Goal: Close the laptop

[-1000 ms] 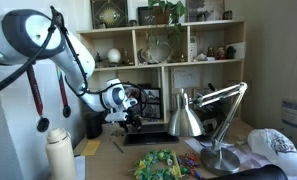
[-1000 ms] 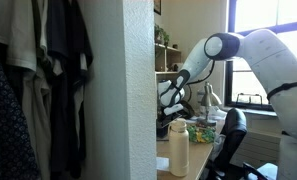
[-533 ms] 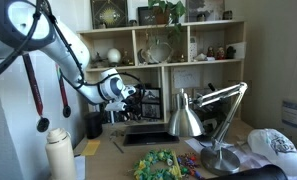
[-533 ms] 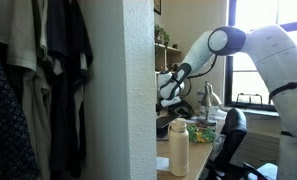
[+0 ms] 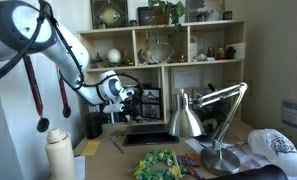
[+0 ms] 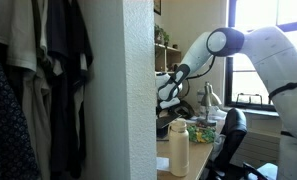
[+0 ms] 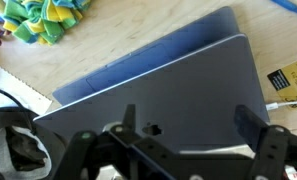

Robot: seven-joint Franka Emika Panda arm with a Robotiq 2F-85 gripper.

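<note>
The laptop (image 7: 168,85) fills the wrist view with its dark-grey lid turned towards me. The lid is partly open over the base, and a lighter strip runs along its far edge. No screen or keyboard shows. In an exterior view the laptop (image 5: 148,130) is a low dark slab on the desk in front of the shelves. My gripper (image 7: 191,125) is open and empty, with its two black fingers apart above the lid and not touching it. It hangs above the laptop's left part in an exterior view (image 5: 131,100), and it also shows in the other exterior view (image 6: 171,92).
A silver desk lamp (image 5: 193,115) stands right of the laptop. A framed dark picture (image 5: 150,100) leans behind the gripper under the shelf unit (image 5: 168,45). A colourful bundle (image 7: 43,20) lies in front of the laptop. A white bottle (image 5: 58,152) stands at the desk's near left.
My gripper has risen from just above the laptop to a hand's width higher. Over the last half second it has kept rising. The laptop lid stays partly open.
</note>
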